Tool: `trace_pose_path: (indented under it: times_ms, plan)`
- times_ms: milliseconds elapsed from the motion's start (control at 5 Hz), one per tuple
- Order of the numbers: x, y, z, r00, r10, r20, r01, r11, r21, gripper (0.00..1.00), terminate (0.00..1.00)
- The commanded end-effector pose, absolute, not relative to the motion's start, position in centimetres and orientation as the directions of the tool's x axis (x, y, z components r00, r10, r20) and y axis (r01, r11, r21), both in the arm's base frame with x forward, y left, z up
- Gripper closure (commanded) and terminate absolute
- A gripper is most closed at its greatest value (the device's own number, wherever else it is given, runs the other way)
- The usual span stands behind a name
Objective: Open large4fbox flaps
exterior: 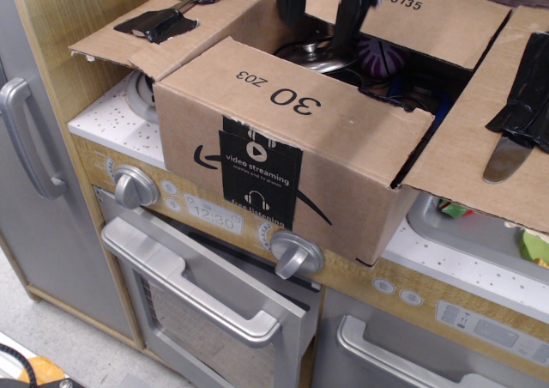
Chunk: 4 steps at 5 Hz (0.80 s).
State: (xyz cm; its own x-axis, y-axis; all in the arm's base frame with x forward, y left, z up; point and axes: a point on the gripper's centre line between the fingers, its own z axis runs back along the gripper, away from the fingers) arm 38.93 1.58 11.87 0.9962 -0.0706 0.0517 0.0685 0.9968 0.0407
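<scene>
The large4fbox stands on a toy stove top, its black "video streaming" label and smile-arrow logo facing me. The near flap, printed "30 Z03", lies about level over the box's front part. The left flap and right flap are spread outward with torn black tape on them. The far flap, with digits on it, leans back. My gripper hangs over the box opening at the top edge of the view, its two black fingers apart and holding nothing. A silver lid and a purple item lie inside.
The toy kitchen has two silver knobs, an oven door handle below, and a grey fridge door handle at the left. A sink basin sits under the right flap.
</scene>
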Motion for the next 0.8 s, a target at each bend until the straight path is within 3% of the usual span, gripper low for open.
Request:
trace_pose_path:
  times_ms: [0, 200, 600]
  plan:
    - [39.6, 1.8, 11.6, 0.995, -0.037, 0.094, 0.039, 0.999, -0.024, 0.0, 0.0]
    - [39.7, 1.7, 10.8, 0.997, -0.02, 0.068, 0.025, 0.997, -0.07, 0.0, 0.0]
    - [39.2, 1.8, 9.7, 0.992, -0.033, -0.118, 0.016, 0.99, -0.141, 0.0, 0.0]
